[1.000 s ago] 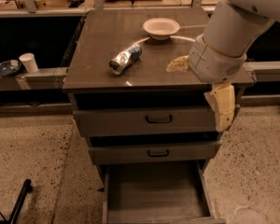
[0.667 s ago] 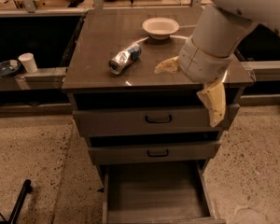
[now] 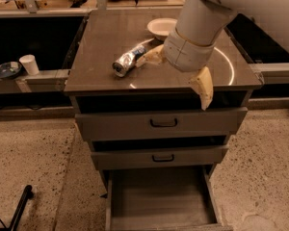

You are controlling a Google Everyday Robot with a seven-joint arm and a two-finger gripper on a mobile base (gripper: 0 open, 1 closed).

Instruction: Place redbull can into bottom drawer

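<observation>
The redbull can (image 3: pixel 127 60), silver with blue patches, lies on its side on the cabinet top (image 3: pixel 101 42), left of centre. My gripper (image 3: pixel 176 73) hangs over the top just right of the can, open: one cream finger (image 3: pixel 150 57) points left, almost at the can, and the other (image 3: pixel 203 87) points down over the front edge. It holds nothing. The bottom drawer (image 3: pixel 159 196) is pulled out, and its flat floor is bare.
A white bowl (image 3: pixel 161 28) sits at the back of the cabinet top, partly behind my arm. The two upper drawers with black handles (image 3: pixel 164 123) are shut. A white paper cup (image 3: pixel 29 64) and a dark dish (image 3: pixel 7 70) stand on a ledge at left.
My arm and gripper have moved left across the cabinet top, bringing one finger close to the can. The can, bowl and drawers have not moved.
</observation>
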